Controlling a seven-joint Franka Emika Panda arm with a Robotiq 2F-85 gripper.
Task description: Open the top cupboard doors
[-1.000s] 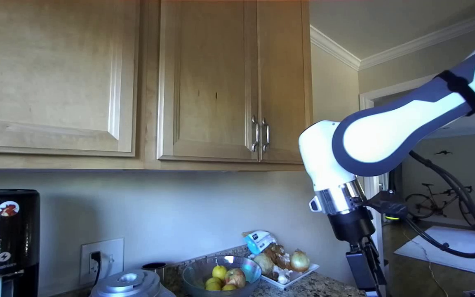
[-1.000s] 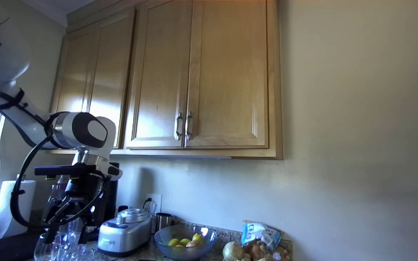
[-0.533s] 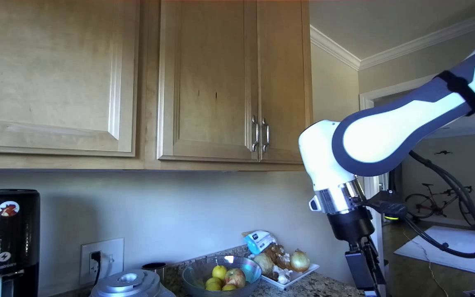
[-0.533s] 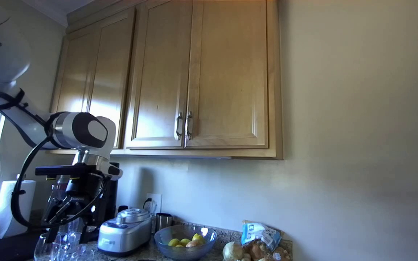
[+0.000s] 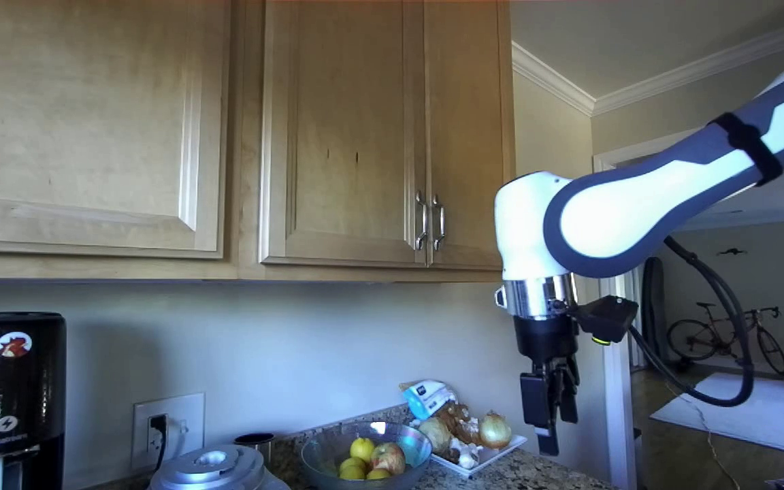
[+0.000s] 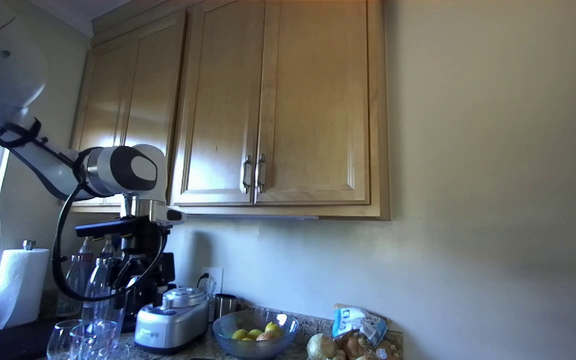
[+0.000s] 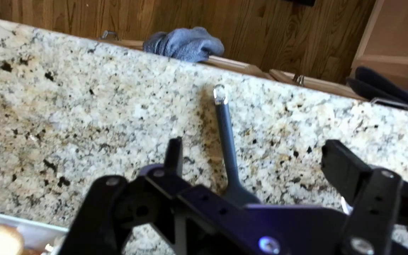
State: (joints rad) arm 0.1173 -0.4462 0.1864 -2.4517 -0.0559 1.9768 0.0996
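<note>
The top cupboard doors (image 6: 314, 107) are closed, and our way goes upward

In both exterior views we find them toward twelve o'clock, side by side. Their two bar handles (image 5: 441, 222) sit at the six o'clock end, just beside the meeting edges, and each has its long axis from twelve to six o'clock.

Our gripper (image 5: 558, 430) is lower and apart from them. Its jaws stand wide from each other, tips toward six o'clock, and they hold nothing. In the wrist view a dark tool (image 7: 228, 141) shows between the fingers (image 7: 174, 156); we judge it lies below, on the counter (image 7: 119, 106).

Let us put a clock centred on the gripper: in an exterior view the bar handles (image 5: 424, 221) are at about eleven o'clock, and in an exterior view the bar handles (image 6: 259, 172) are between one and two. We cannot tell which bar is nearer to the jaws.

For the coming move, we judge, the gripper must rise and turn its tips from six o'clock toward the doors, so that the jaws come at nine and three o'clock of one bar. As the bars are near together, a finger may knock the neighbour.
</note>
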